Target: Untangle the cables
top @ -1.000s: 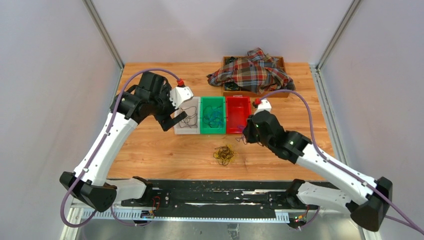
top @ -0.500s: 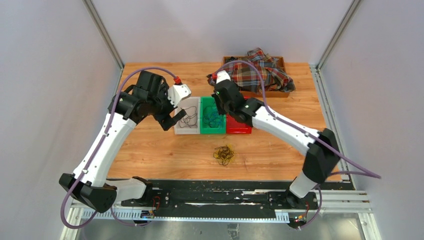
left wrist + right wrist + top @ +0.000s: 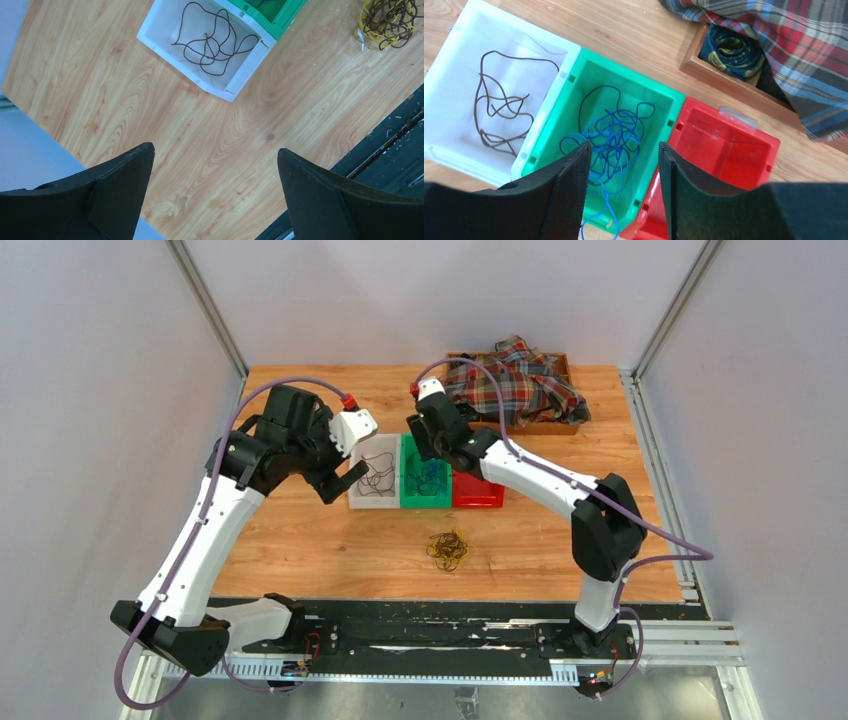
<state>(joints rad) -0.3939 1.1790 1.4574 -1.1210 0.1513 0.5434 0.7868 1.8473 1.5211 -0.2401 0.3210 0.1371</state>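
Note:
Blue cable (image 3: 616,137) lies bunched in the green bin (image 3: 629,76), and one strand trails over the bin's near wall. My right gripper (image 3: 624,146) hovers open above it; the loose strand runs between the fingers without being pinched. A dark brown cable (image 3: 499,107) is spread in the white bin (image 3: 519,35). On the table in front of the bins sits a yellow and dark tangle (image 3: 448,548). My left gripper (image 3: 215,150) hangs wide open and empty over bare wood, left of the white bin (image 3: 235,80).
The red bin (image 3: 724,145) stands empty to the right of the green one. Behind the bins a plaid cloth (image 3: 520,380) drapes over a wooden box (image 3: 560,425). The black mounting rail runs along the near table edge.
My right arm swung from in front of the red bin to above the green bin, and its jaws went from shut to open. The left arm barely shifted.

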